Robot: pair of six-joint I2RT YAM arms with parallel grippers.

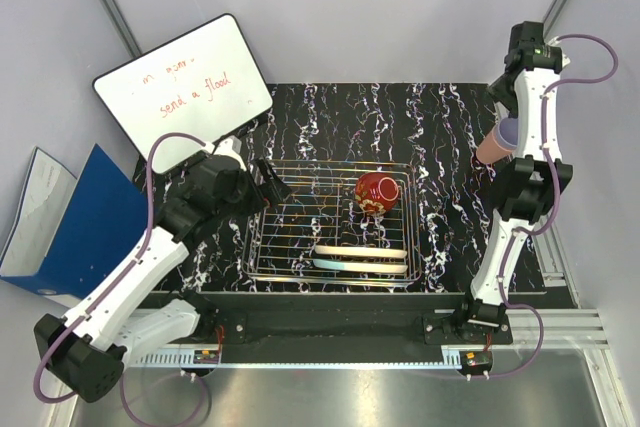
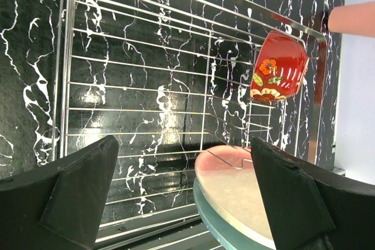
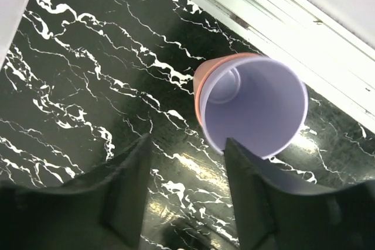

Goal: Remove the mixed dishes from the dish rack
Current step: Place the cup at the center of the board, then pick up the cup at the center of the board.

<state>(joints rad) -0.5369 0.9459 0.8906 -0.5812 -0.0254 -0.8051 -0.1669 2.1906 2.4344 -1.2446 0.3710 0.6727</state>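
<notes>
The right gripper (image 3: 187, 144) is seen with its fingers parted about halfway and only bare table between them; nothing is held. Just beyond the fingertips, at 1 o'clock in the wrist view, the lavender cup (image 3: 258, 106) is nested inside the salmon-pink cup (image 3: 200, 83). The pair is set on the table (image 1: 440, 127), outside the dish rack (image 1: 300, 169) at its 3 o'clock. The left gripper (image 2: 184, 144) is spread fully wide and empty, poised over the rack's 9 o'clock side.

The setting-down of the cups is judged to be the step in hand. Three dishes are left in the rack: the red patterned bowl (image 2: 278, 68) at 1 o'clock, and the pink/cream plate (image 2: 234, 180) standing on edge beside the light-blue plate (image 2: 214, 218) at 5 o'clock. A straight withdrawal of the right gripper is called for next, so that the nested cups are not tipped. After that, a rim grip on a plate or on the bowl is needed.

The table is glossy black with white veining. Pale walls enclose it. A whiteboard (image 1: 185, 87) is propped at 10 o'clock and a blue folder (image 1: 85, 222) at 9 o'clock.
</notes>
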